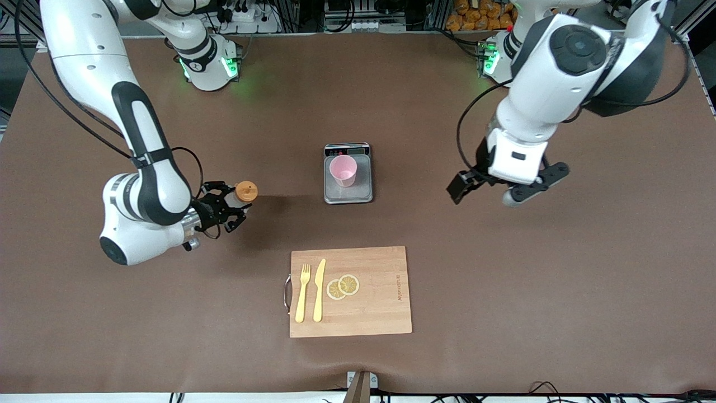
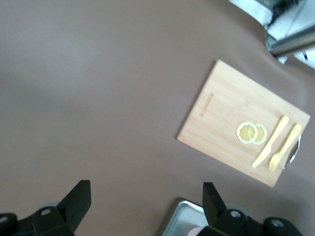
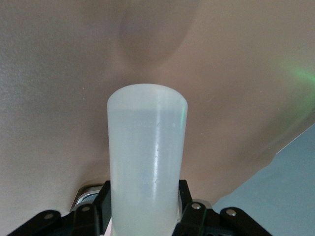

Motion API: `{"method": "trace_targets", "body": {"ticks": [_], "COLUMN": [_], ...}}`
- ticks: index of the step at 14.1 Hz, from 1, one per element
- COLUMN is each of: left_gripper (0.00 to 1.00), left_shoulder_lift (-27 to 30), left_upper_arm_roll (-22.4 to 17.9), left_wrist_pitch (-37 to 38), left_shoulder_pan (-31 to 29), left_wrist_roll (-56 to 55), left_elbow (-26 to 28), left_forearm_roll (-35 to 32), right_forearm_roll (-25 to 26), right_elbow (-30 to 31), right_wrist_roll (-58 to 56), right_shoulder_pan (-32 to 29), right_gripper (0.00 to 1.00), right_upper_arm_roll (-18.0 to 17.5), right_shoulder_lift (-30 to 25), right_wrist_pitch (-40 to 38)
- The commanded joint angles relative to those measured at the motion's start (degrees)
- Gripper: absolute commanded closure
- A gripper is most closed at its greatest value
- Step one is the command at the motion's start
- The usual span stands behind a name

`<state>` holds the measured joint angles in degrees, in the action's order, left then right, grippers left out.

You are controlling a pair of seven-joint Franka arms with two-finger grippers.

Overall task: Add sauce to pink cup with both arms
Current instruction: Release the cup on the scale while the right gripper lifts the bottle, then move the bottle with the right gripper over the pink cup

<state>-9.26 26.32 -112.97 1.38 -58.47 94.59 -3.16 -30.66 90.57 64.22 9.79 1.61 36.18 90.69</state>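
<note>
The pink cup (image 1: 343,170) stands upright on a small grey kitchen scale (image 1: 358,193) at the table's middle. My right gripper (image 1: 230,206) is shut on the sauce bottle (image 1: 246,191), whose orange cap shows from above; it is toward the right arm's end of the table, well apart from the cup. In the right wrist view the whitish bottle body (image 3: 146,157) fills the gap between the fingers (image 3: 187,201). My left gripper (image 1: 484,193) is open and empty over bare table beside the scale, toward the left arm's end. The left wrist view shows its spread fingers (image 2: 78,199) and a corner of the scale (image 2: 183,216).
A wooden cutting board (image 1: 380,302) lies nearer the front camera than the scale. It carries a yellow fork (image 1: 302,294), a yellow knife (image 1: 319,290) and two lemon slices (image 1: 342,286). The board also shows in the left wrist view (image 2: 216,113).
</note>
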Motion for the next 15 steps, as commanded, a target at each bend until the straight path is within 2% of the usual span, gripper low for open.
{"method": "trace_targets", "body": {"ticks": [1,4,6,12,15], "left_gripper": [0.00,0.00,0.00,0.00,0.00], "left_shoulder_lift": [3.72,3.98,4.07,4.25,5.47], "left_upper_arm_roll": [0.32,0.32,0.40,0.58,0.40], "left_wrist_pitch": [4.23,13.01,17.06,23.84,24.73], "left_shoulder_pan": [-3.13,-7.17,-9.28,-11.75,-11.93], "left_wrist_roll": [2.99,14.75,19.96,26.12,26.13], "left_elbow": [-0.10,-5.02,-7.22,-10.13,-10.04], "left_forearm_roll": [-0.18,-0.18,-0.18,-0.09,0.78], "right_forearm_roll": [2.26,5.95,6.49,8.41,10.09], "right_elbow": [-0.40,-0.48,-0.40,-1.63,-1.54], "right_wrist_roll": [4.85,10.82,14.60,24.18,28.49], "right_shoulder_pan": [2.07,4.88,7.68,12.79,14.72], "right_gripper": [0.44,0.44,0.44,0.44,0.44], "right_upper_arm_roll": [0.23,0.15,0.23,0.23,0.14], "right_shoulder_lift": [-0.94,-1.12,-1.12,-1.12,-1.12], "right_wrist_pitch": [-0.43,-0.51,-0.43,-0.51,-0.95]}}
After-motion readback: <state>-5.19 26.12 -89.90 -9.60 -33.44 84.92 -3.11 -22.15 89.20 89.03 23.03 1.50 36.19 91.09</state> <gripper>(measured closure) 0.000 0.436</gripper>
